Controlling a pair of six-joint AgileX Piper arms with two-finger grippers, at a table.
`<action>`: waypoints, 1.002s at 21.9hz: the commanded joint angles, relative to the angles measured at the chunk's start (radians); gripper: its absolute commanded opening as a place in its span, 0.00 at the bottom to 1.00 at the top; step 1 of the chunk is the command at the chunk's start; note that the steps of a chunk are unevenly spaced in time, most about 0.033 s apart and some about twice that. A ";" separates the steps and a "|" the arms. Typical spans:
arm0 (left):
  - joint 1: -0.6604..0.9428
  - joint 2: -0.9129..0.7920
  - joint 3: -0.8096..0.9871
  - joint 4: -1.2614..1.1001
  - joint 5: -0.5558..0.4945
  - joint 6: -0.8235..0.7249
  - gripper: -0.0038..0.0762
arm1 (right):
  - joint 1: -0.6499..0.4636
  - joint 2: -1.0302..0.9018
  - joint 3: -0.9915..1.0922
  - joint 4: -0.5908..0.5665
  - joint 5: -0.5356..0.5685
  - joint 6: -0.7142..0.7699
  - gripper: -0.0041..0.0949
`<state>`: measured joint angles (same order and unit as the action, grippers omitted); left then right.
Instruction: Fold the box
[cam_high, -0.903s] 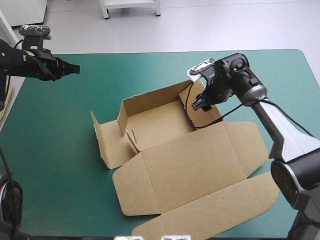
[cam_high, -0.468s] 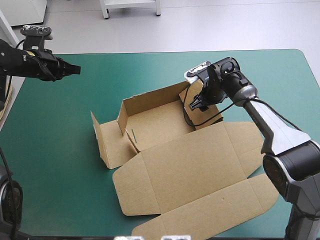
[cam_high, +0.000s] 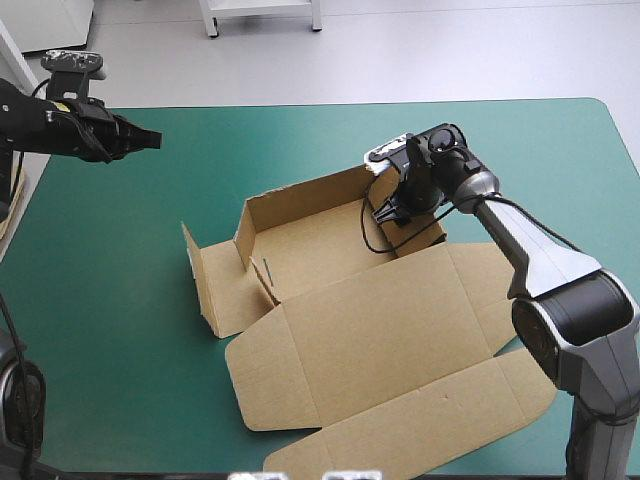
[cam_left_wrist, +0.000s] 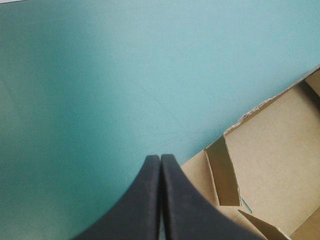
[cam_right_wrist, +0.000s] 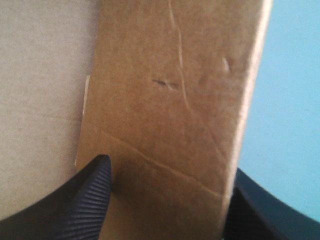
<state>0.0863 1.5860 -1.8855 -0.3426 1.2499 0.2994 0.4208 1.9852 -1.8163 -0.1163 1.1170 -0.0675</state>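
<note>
— So where's the box (cam_high: 300, 245)?
— Mid-worktop (cam_high: 120, 380), lid (cam_high: 400, 330) flat. Its side flap (cam_right_wrist: 170, 90) stands inside the spread right claw (cam_right_wrist: 169, 167), likely for tucking; the left claw (cam_left_wrist: 160, 159), pressed together, waits clear.

I find no words, labels, brand names, numbers or signs that I can read. The brown box (cam_high: 380, 330) is plain board. In the right wrist view, one wall carries only a small dark scuff (cam_right_wrist: 165, 82) that forms no letter. The teal-green worktop (cam_high: 120, 300) bears no print.
</note>
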 joint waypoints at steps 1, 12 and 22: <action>0.003 -0.039 -0.022 -0.038 -0.022 -0.003 0.04 | -0.006 -0.056 -0.031 -0.024 -0.033 0.024 0.53; 0.003 -0.037 -0.022 -0.038 -0.013 0.002 0.04 | -0.006 -0.058 -0.049 -0.054 0.027 0.038 0.02; 0.003 -0.021 -0.022 -0.034 -0.039 0.027 0.04 | -0.252 -0.160 -0.292 0.154 0.129 -0.030 0.02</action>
<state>0.0863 1.5919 -1.8855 -0.3430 1.2499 0.3193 0.2376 1.9321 -2.0655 -0.0169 1.2462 -0.0791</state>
